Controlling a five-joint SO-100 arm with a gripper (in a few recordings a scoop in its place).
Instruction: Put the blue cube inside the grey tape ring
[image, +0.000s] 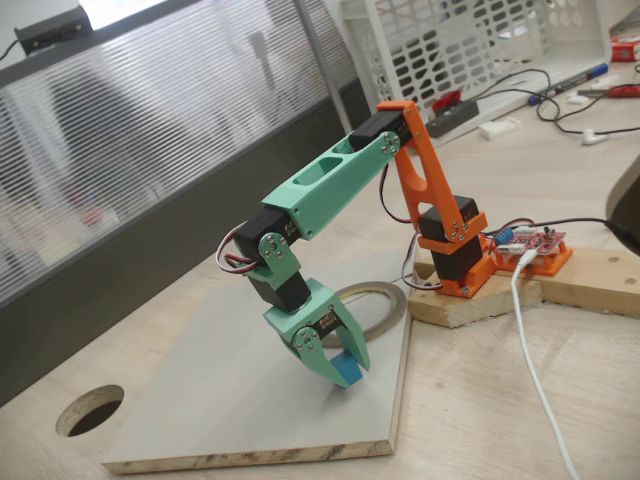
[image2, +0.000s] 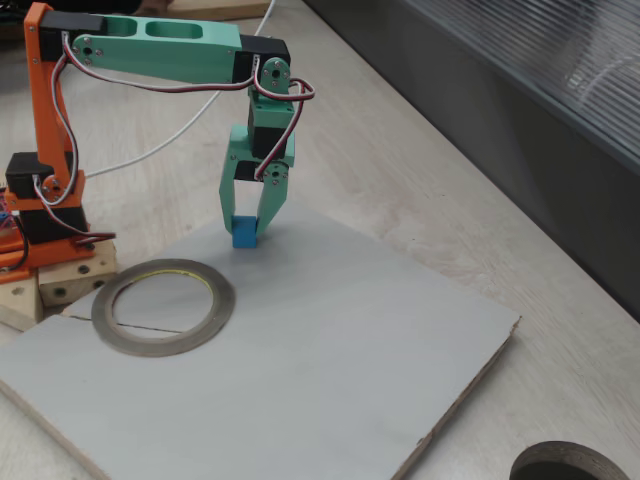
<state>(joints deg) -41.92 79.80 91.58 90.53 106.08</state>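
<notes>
Here the blue cube (image2: 244, 232) sits at the tips of the green gripper (image2: 246, 222), its lower edge at or just above the grey board (image2: 330, 340); whether it touches the board cannot be told; in both fixed views the jaws are clamped on the cube, one finger on each side, and the cube (image: 348, 372) shows as a small blue block between the green fingertips of the gripper (image: 345, 366); the gripper points straight down from the wrist.

The grey tape ring (image2: 163, 305) lies flat on the same board, near the cube but apart from it, between the cube and the arm's base; its hollow shows bare board, and the cube is outside it; in a fixed view the ring (image: 385, 310) is partly hidden behind the gripper.

The arm has green upper links and an orange base (image: 450, 250) fixed to a wooden block (image: 580, 280); the board rests on a pale wooden worktop (image2: 400, 170); a white cable (image: 530, 360) runs across the worktop beside the block; a dark round hole (image: 90, 410) is cut through the worktop just off the board's corner.
</notes>
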